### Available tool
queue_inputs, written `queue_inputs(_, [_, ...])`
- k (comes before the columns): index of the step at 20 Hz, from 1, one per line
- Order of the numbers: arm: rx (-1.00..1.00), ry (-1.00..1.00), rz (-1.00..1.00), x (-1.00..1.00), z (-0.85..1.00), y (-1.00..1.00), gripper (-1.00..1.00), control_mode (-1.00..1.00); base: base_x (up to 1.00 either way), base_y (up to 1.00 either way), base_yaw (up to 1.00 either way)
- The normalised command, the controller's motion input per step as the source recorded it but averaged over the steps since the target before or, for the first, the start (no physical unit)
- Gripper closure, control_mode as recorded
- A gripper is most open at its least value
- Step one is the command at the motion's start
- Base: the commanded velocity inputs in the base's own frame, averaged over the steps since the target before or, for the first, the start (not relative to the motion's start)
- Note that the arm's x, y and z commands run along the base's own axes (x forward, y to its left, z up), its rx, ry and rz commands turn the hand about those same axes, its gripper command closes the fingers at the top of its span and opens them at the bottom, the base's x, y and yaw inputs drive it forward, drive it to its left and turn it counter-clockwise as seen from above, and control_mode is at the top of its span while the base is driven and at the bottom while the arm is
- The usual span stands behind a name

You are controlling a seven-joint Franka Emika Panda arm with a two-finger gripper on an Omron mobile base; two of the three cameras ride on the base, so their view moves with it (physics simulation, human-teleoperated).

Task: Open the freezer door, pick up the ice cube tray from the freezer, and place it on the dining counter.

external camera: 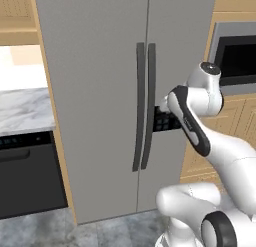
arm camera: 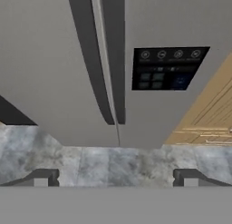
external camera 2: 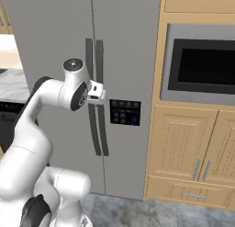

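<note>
Item: freezer door (external camera 2: 53, 60), shut, flush beside the wider grey door (external camera 2: 128, 47); dark bar handle (arm camera: 93, 64) upright at the seam. My fingers (arm camera: 115, 177) stand wide apart, holding nothing, facing the door, apart from it.

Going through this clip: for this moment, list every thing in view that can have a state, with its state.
freezer door: shut, handle untouched
wider grey door: shut
hand: open, holding nothing, short of the handles
built-in oven: door shut
wood cabinet doors: shut
</note>
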Motion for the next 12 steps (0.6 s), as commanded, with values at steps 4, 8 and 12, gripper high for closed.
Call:
queue_inputs(4, [0.01,0.0,0.09,0.97,-0.06,0.0,-1.0,-1.0,0.0,0.0,0.0])
queue_inputs(8, [0.0,-0.03,0.09,0.78,-0.15,0.0,-1.0,-1.0,0.0,0.0,0.0])
queue_inputs(12, [-0.02,-0.13,0.04,0.15,-0.12,0.18,-1.0,-1.0,0.0,0.0,0.0])
